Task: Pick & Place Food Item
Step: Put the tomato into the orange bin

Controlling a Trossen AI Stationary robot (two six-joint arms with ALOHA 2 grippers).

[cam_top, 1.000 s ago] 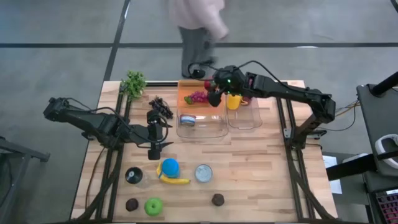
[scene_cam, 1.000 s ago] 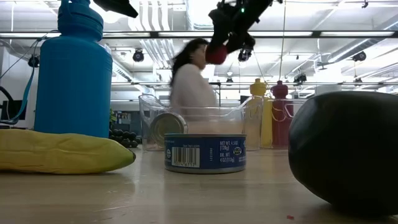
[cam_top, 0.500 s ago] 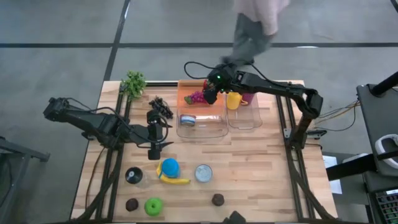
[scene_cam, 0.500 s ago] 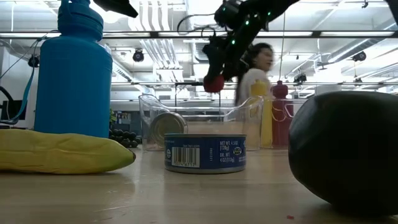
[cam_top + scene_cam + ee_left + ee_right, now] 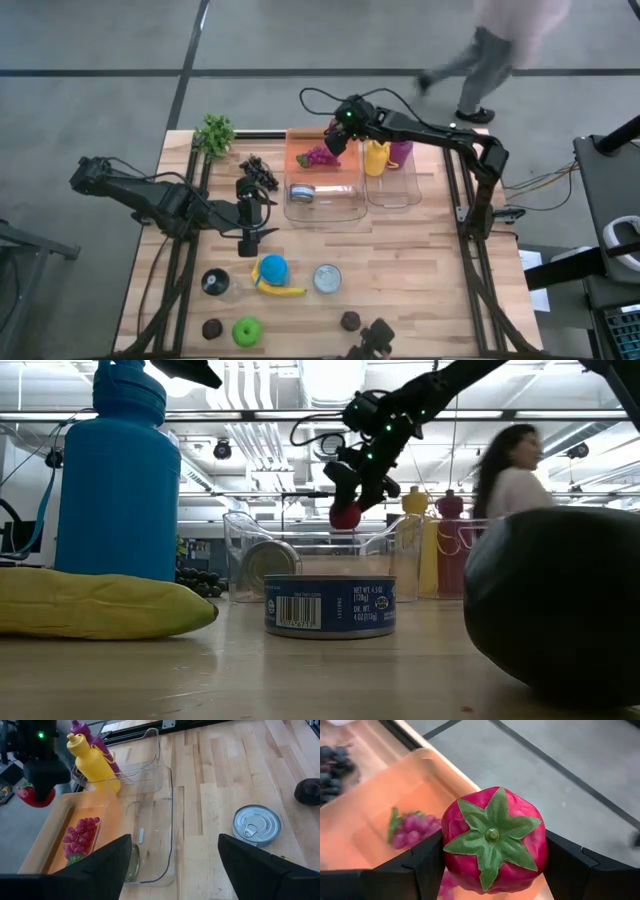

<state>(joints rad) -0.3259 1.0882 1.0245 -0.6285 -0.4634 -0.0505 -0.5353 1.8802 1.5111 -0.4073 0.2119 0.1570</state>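
My right gripper (image 5: 337,143) is shut on a red tomato (image 5: 492,837) with a green star-shaped calyx, above the far end of the orange tray (image 5: 303,143). A bunch of purple grapes (image 5: 318,156) lies in that tray. In the low view the tomato (image 5: 346,515) hangs under the gripper, above the clear bins. My left gripper (image 5: 247,238) waits open over the table's left middle, its fingers (image 5: 107,862) spread wide and touching nothing. My right gripper pinches the tomato between its two fingers (image 5: 422,867), one on each opposite side of its body (image 5: 451,832), with the calyx (image 5: 491,836) facing the wrist camera. The fingers come from above, slanting down. The tomato is lifted clear, over the orange tray.
Beside the tray stand a clear bin (image 5: 325,205) with a tin (image 5: 301,193) and a second bin (image 5: 392,190) with a yellow bottle (image 5: 376,158). Near side: blue bottle (image 5: 273,268), banana (image 5: 282,291), tin (image 5: 327,278), green apple (image 5: 246,331), dark fruits (image 5: 350,321). A person walks beyond the far edge.
My right gripper has come down with the tomato, from well above the bins toward the orange tray, and shifted slightly toward the far edge. It has stayed shut on the tomato. A person has walked from left to right behind the table.
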